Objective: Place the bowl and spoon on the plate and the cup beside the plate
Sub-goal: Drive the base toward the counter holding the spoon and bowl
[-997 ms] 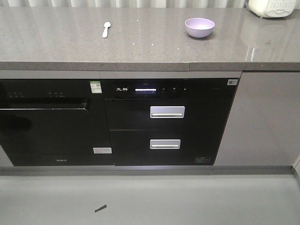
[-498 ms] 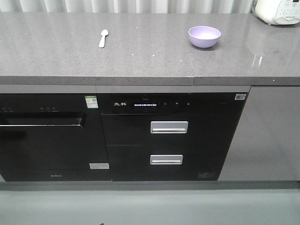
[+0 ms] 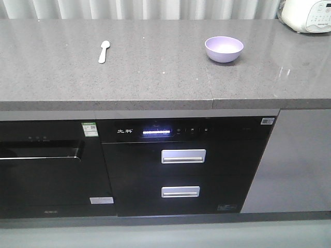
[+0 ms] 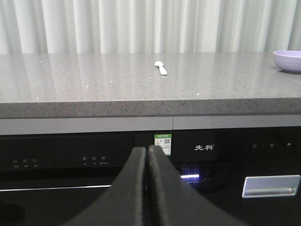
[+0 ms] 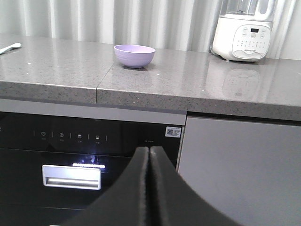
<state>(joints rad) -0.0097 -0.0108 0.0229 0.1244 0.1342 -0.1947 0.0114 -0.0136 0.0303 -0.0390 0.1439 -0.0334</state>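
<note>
A lavender bowl [image 3: 224,49] stands upright and empty on the grey counter, right of centre; it also shows at the far right in the left wrist view as the bowl [image 4: 288,60] and in the right wrist view as the bowl [image 5: 134,55]. A pale spoon [image 3: 103,51] lies flat on the counter to the left, seen too as the spoon [image 4: 161,68] and the spoon [image 5: 9,47]. My left gripper [image 4: 148,149] is shut and empty, low in front of the black appliance. My right gripper [image 5: 149,149] is shut and empty, below the counter edge. The plate and the cup are out of view.
The grey counter [image 3: 155,77] has a seam near its middle. Below it are a black oven [image 3: 46,170] and a black drawer unit [image 3: 181,165] with two silver handles. A white appliance [image 5: 244,33] stands at the counter's far right. Curtains hang behind.
The view has shifted: counter, bowl and spoon now sit lower in the frame, and the appliances sit lower and further left. Bowl and spoon keep their places on the counter.
</note>
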